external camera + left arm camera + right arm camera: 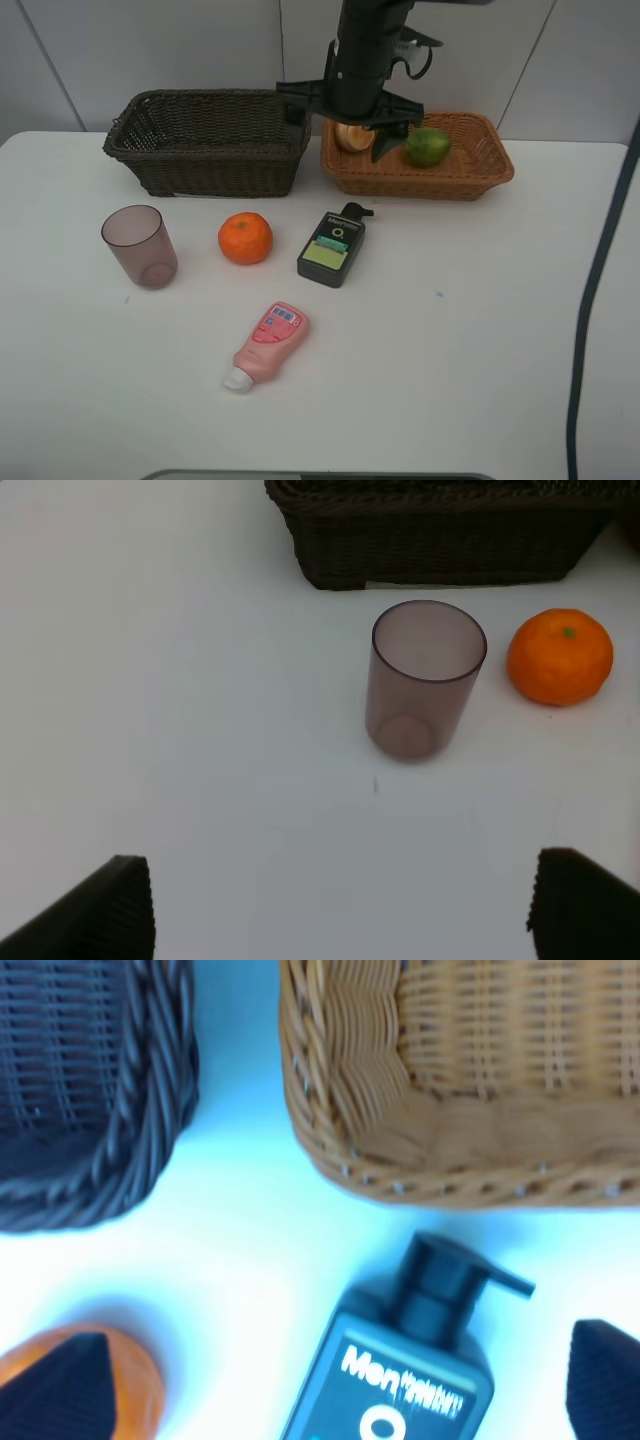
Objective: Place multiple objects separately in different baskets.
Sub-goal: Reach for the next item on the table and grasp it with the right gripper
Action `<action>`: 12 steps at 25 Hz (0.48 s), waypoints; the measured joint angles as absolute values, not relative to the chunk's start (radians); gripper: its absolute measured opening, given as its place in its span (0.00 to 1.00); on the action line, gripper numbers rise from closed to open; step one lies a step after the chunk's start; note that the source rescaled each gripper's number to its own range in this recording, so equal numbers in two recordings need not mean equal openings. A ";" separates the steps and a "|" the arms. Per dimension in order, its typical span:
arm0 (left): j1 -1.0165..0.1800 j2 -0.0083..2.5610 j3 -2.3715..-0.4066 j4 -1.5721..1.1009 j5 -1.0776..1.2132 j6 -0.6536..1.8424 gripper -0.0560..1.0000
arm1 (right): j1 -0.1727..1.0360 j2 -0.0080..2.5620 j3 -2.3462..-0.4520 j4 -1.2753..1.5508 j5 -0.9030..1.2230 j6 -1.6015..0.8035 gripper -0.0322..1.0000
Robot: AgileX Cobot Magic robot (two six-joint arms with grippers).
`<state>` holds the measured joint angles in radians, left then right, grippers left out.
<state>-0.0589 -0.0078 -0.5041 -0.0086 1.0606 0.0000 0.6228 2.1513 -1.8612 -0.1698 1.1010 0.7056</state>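
Smooth white table (480, 330) bears dark wicker basket (220, 172), translucent cylindrical cup (140, 247).

White table (480, 330) with dark basket (210, 165), tan basket (420, 185), purple cup (140, 247), orange (245, 238), dark bottle (332, 248), pink tube (270, 343).

Dark basket (90, 1090): brown woven corner, rounded rim.
Tan basket (470, 1070): light wicker wall, just beside the dark basket, a strip of desk (245, 1240) between them.
Bottle (410, 1370): dark, white "Men" lettering facing the camera, black pump cap pointing at the tan basket, near it but apart.
Orange (135, 1385): beside the bottle, partly hidden.
End effector (330, 1385): spread wide, one dark tip overlapping the orange, the other over bare desk.
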 joint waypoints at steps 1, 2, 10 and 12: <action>-0.059 -0.008 -0.504 -0.009 1.061 0.000 0.97 | 0.633 2.150 -1.857 -0.184 1.112 0.723 1.00; -0.059 -0.008 -0.504 -0.009 1.061 0.000 0.97 | 0.640 2.150 -1.855 -0.199 1.127 0.736 1.00; -0.059 -0.008 -0.504 -0.009 1.061 0.000 0.97 | 0.662 2.149 -1.846 -0.239 1.186 0.853 1.00; -0.059 -0.008 -0.504 -0.009 1.061 0.000 0.97 | 0.667 2.147 -1.823 -0.241 1.174 0.884 1.00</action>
<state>-0.0589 -0.0078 -0.5041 -0.0086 1.0606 0.0000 0.6668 2.1466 -1.8233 -0.2415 1.1737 0.8844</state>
